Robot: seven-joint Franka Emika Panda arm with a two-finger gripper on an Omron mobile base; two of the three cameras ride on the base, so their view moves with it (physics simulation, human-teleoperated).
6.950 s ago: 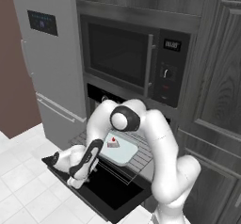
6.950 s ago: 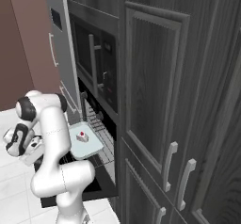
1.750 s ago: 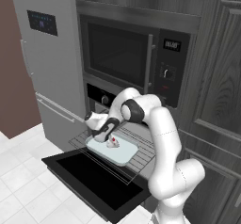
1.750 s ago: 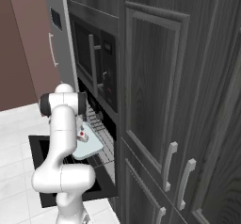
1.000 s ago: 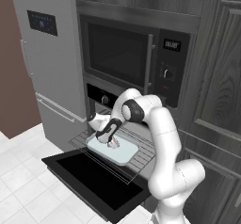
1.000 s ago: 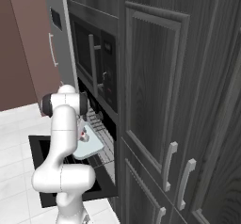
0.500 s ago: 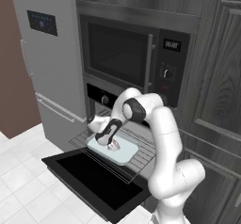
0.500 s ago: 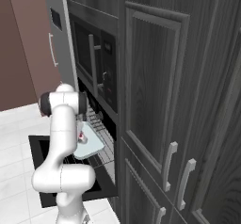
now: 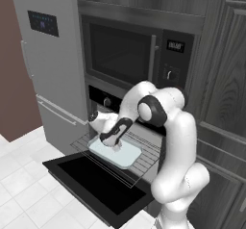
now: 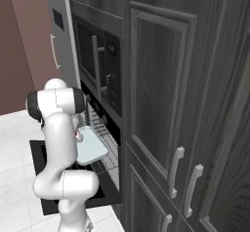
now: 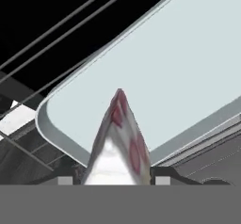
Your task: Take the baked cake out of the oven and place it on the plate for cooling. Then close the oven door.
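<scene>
A kitchen: built-in oven (image 9: 103,100), microwave (image 9: 129,55), grey fridge (image 9: 48,59), dark wood cabinets (image 10: 195,104)

Seven seconds back the gripper (image 9: 116,146) hangs out left over the open door; now it's in over the pulled-out rack, just above the pale tray (image 9: 126,156). The slice of cake (image 11: 118,140), plain to see on that tray earlier, is now tucked under the hand in the left base view. The jaws, wider a second ago, are now closed in on the cake's two sides.
</scene>
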